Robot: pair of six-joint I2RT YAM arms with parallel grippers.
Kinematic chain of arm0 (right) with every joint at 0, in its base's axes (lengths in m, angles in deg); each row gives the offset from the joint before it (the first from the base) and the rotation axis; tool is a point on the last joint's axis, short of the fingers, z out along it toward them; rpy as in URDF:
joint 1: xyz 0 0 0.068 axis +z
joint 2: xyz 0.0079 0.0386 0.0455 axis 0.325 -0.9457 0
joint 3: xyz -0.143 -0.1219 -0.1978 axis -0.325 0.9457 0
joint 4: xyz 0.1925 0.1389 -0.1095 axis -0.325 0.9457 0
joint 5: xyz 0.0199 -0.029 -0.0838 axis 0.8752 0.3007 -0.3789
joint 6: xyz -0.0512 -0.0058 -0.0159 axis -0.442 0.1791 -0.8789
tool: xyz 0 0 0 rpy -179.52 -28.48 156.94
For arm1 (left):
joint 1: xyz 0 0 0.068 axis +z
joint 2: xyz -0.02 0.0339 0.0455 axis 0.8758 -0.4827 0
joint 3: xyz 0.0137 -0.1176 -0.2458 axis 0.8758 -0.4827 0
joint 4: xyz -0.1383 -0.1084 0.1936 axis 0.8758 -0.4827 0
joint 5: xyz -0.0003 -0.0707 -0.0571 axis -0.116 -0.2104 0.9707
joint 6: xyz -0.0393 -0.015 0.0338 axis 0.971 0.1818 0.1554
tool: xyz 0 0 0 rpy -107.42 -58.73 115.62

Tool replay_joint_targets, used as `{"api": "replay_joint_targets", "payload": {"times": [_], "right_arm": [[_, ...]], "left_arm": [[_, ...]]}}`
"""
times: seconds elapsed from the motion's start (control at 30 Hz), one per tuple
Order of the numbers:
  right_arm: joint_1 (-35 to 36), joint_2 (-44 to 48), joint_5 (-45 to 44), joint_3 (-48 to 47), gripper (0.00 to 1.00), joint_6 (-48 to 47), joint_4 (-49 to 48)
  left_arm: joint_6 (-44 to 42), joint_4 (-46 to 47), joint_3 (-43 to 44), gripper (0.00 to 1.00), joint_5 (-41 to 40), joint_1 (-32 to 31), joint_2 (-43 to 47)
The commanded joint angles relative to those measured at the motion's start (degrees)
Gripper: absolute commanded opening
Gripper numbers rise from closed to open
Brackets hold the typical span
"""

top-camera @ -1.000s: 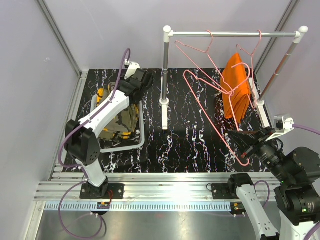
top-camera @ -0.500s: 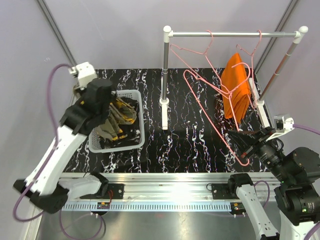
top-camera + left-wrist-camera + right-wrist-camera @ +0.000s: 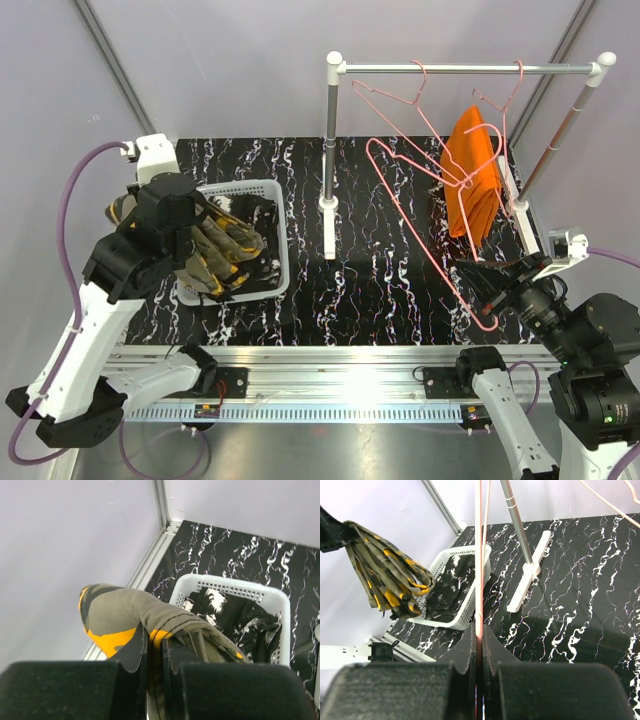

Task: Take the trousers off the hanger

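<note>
Since the earlier frame the left arm has been swung from over the basket [image 3: 283,272] to its left, and the camo trousers [image 3: 222,250] have been lifted w/ it; right arm unchanged.

Camo trousers are clamped between the left fingers [image 3: 134,652], which are nearly together on a fold of cloth. One end bulges out beyond the fingers toward the left wall; the rest hangs in a bunch over the left part of the basket. Contact w/ the basket rim can't be told. The left gripper [image 3: 190,235] is held above the bench [image 3: 380,290], close to the left wall.

Dark trousers [image 3: 258,215] are seen lying inside the basket. Orange trousers [image 3: 473,180] are draped on a hanger at the right end of the rail [image 3: 470,68], far right.

The right gripper [image 3: 477,645] is pinched shut on the thin wire of an empty pink hanger [image 3: 420,235], which is held in the air, its hook off the rail. A stretch of bench lies between basket and rack post [image 3: 331,140].
</note>
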Motion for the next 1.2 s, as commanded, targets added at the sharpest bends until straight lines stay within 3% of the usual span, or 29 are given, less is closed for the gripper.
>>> {"api": "replay_joint_targets", "payload": {"times": [0.0, 0.3, 0.63, 0.83, 0.9, 1.07, 1.1, 1.17], "right_arm": [[-0.2, -0.9, 0.7, -0.5, 0.00, 0.9, -3.9], [-0.2, -0.5, 0.5, 0.0, 0.00, 0.4, -2.9], [-0.3, 0.1, 0.4, 0.9, 0.00, -0.2, -2.8], [-0.3, 0.1, 0.4, 1.7, 0.00, -0.7, -3.2], [-0.2, -0.1, 0.5, 1.8, 0.00, -0.7, -3.3], [-0.2, -0.9, -0.8, 1.2, 0.00, -1.5, -2.9], [-0.2, -1.4, -1.2, 1.0, 0.00, -1.7, -2.7], [-0.3, -2.0, -3.1, 0.0, 0.00, -2.3, -2.0]], "left_arm": [[-6.3, 5.4, 0.3, 0.00, 4.2, -0.3, -1.8], [-10.0, 9.3, -3.3, 0.00, 2.5, -0.2, -16.9], [-10.5, 6.7, 8.2, 0.00, 2.6, 2.2, -41.5], [-7.9, 2.1, 15.4, 0.01, 3.9, 2.8, -48.1], [-7.5, 0.8, 18.4, 0.29, 4.9, 3.0, -48.0], [-5.8, -2.8, 23.0, 0.77, 9.6, 3.1, -43.2], [-5.5, -2.8, 23.2, 0.85, 11.5, 3.1, -41.6], [-4.0, -1.6, 22.6, 0.89, 14.2, 3.1, -38.5]]}}
